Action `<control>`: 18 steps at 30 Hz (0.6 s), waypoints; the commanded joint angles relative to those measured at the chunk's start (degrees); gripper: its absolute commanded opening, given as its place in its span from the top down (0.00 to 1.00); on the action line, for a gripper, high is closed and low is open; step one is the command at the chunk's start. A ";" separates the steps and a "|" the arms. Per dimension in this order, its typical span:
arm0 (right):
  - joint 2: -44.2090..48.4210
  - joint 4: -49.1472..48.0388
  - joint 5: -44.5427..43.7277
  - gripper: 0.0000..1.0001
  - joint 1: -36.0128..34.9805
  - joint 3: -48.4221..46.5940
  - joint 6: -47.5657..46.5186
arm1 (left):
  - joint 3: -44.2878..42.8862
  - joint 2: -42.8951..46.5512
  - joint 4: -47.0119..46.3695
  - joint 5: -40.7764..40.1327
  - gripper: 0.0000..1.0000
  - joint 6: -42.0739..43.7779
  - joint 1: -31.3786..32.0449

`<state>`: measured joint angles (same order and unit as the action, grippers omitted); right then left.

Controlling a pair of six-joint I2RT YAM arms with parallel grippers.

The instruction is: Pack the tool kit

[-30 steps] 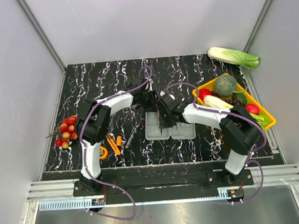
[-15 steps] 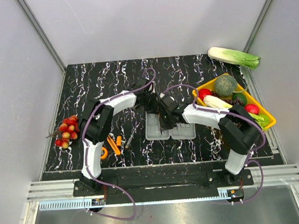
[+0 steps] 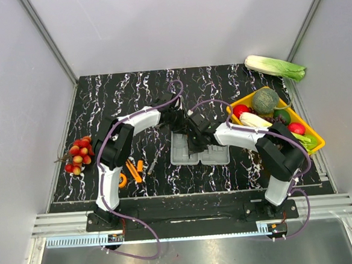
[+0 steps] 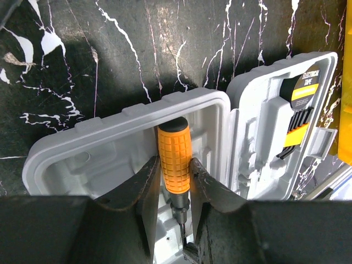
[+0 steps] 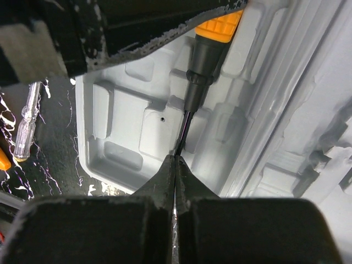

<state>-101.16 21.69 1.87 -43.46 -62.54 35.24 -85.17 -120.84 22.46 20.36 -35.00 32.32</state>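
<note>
Gripping the screwdriver [image 4: 174,159] handle in left jaws, pinching its shaft in closed right jaws, lengthwise over open case [image 4: 99,159].

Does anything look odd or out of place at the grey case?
Yes: the orange screwdriver is gripped by both arms over the open case, left jaws on its handle, right jaws pinching its thin shaft. It looks tilted, not lying flat in a recess.

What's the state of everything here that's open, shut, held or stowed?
tool case: open, lying flat.
screwdriver: over the case, held at handle and shaft.
left gripper: shut on its handle.
right gripper: shut on its shaft.
electrical tape: seated in the case.
orange tools: loose, left of case.
</note>
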 commanded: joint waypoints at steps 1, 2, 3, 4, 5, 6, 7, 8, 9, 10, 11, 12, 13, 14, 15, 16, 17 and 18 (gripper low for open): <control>-4.04 2.21 1.47 1.00 -0.48 2.07 -2.20 | -0.88 -2.39 2.33 -2.25 0.78 1.25 0.29; -4.56 2.04 1.47 1.00 -0.40 2.16 -2.37 | -0.71 -2.56 2.33 -2.08 0.79 1.17 0.29; -5.26 1.78 1.47 1.00 -0.39 2.34 -2.46 | -0.70 -2.56 2.24 -2.08 0.79 1.25 0.29; -5.62 1.43 1.56 1.00 -0.39 2.43 -2.55 | -0.70 -2.56 2.33 -2.08 0.80 1.25 0.29; -6.23 1.07 1.65 1.00 -0.39 2.69 -2.46 | -0.70 -2.65 2.33 -1.99 0.80 1.17 0.29; -6.76 0.81 1.82 1.00 -0.39 2.78 -2.37 | -0.62 -2.56 2.33 -2.08 0.81 1.17 0.29; -7.29 0.63 1.82 1.00 -0.39 2.87 -2.37 | -0.44 -2.74 2.33 -2.08 0.82 1.17 0.29; -7.81 0.46 1.82 1.00 -0.39 2.95 -2.37 | -0.35 -2.74 2.33 -2.08 0.82 1.17 0.20; -8.17 0.19 1.65 1.00 -0.39 3.21 -2.46 | -0.18 -2.74 2.33 -2.34 0.84 1.17 0.29; -8.52 0.02 1.39 1.00 -0.39 3.39 -2.46 | 0.00 -2.74 2.33 -2.52 0.85 1.08 0.29; -9.04 -0.07 1.38 1.00 -0.39 3.57 -2.64 | 0.09 -2.74 2.41 -2.60 0.85 0.99 0.29; -9.05 -0.33 1.38 1.00 -0.39 3.66 -2.64 | 0.17 -2.65 2.50 -2.52 0.86 0.99 0.29; -8.79 -0.77 1.56 1.00 -0.48 3.92 -2.55 | 0.09 -2.48 2.59 -2.69 0.86 1.08 0.29; -8.09 -1.12 1.56 1.00 -0.48 4.09 -2.55 | 0.09 -2.30 2.59 -2.78 0.86 1.17 0.29; -7.04 -1.21 1.21 1.00 -0.40 4.01 -2.29 | -0.35 -1.86 2.68 -3.22 0.86 1.34 0.29; -5.98 -0.87 0.69 1.00 -0.39 3.49 -2.20 | -1.05 -1.34 3.11 -3.48 0.84 1.52 0.29; -4.67 -0.51 0.25 1.00 -0.39 2.61 -2.20 | -1.84 -0.81 3.64 -4.01 0.83 1.78 0.20; -3.26 -0.25 -0.02 1.00 -0.48 1.73 -2.20 | -3.33 -0.28 4.34 -4.36 0.81 2.13 0.20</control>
<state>-103.50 16.73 5.08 -43.20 -62.39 34.20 -85.58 -120.92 22.85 19.99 -34.22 32.03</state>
